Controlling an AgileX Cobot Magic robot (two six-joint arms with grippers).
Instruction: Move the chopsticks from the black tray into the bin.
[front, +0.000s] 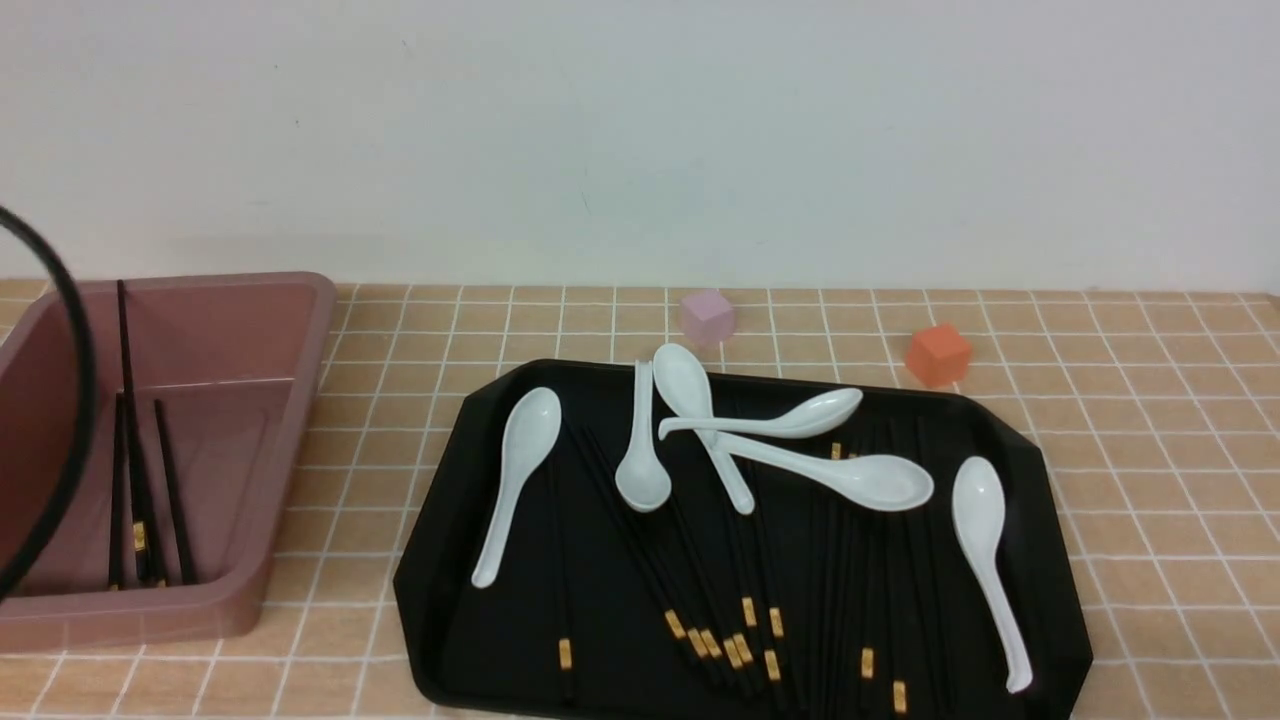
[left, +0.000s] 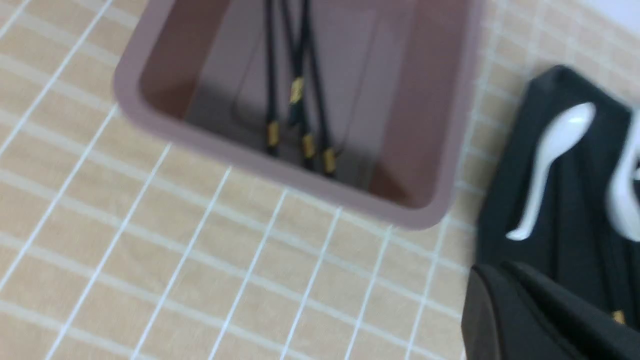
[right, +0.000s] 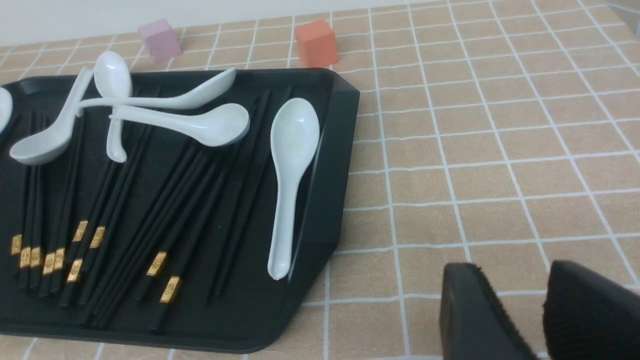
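Nearest: left claw (left: 500, 285) pinched shut, empty; right claw (right: 537, 285) slightly apart, empty, above bench (right: 475, 175). Most chopsticks (front: 748, 612) lie on black tray (front: 470, 640), a few in bin (front: 308, 400). Risk: spoons (front: 690, 390) overlie far tips, so lifting may drag one; sticks packed tight, claw may grab several.

The front camera looks forward across the black tray (front: 450, 600) and the bin (front: 220, 282) toward the wall (front: 640, 130), while each wrist camera looks down closer, sharing the tray.
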